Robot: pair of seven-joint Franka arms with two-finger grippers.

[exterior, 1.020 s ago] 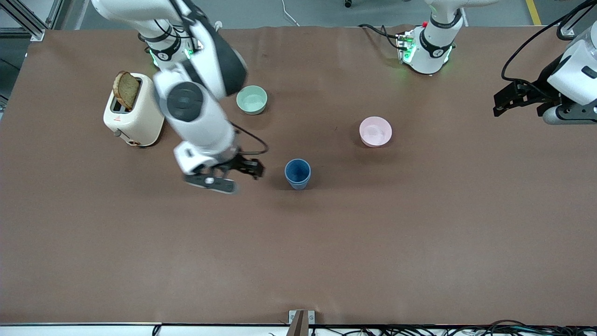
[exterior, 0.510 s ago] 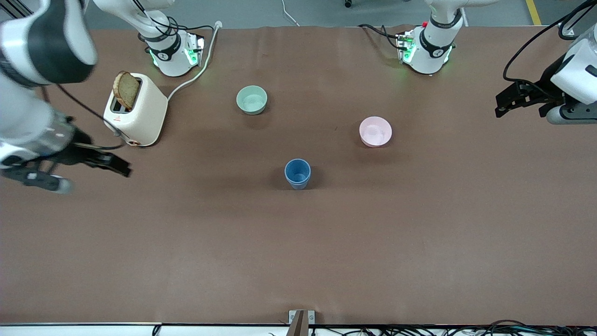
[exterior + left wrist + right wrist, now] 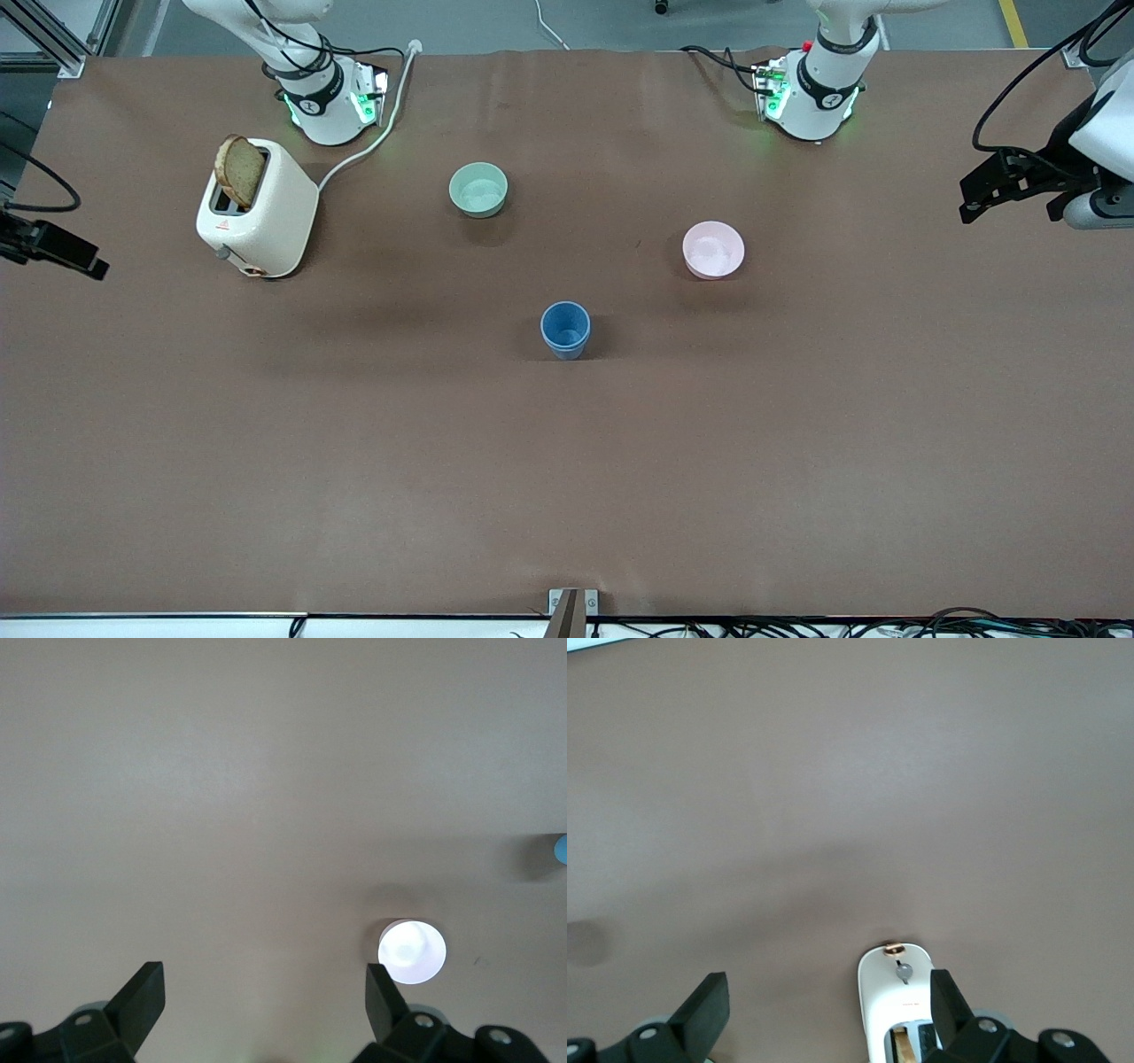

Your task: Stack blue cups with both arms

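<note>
One blue cup (image 3: 565,329) stands upright near the middle of the table, nearer the front camera than both bowls. Only this one blue cup shape shows; I cannot tell if a second sits inside it. A sliver of it shows at the edge of the left wrist view (image 3: 561,849). My right gripper (image 3: 80,259) is open and empty, over the table's edge at the right arm's end, beside the toaster. My left gripper (image 3: 974,197) is open and empty, over the left arm's end of the table. Both are far from the cup.
A cream toaster (image 3: 259,211) with a bread slice stands near the right arm's base and shows in the right wrist view (image 3: 899,997). A pale green bowl (image 3: 478,189) and a pink bowl (image 3: 713,249) sit farther back; the pink bowl shows in the left wrist view (image 3: 412,950).
My right arm has swung away from beside the blue cup to the right arm's end of the table. My left gripper has drifted slightly outward. The cup has not moved.
</note>
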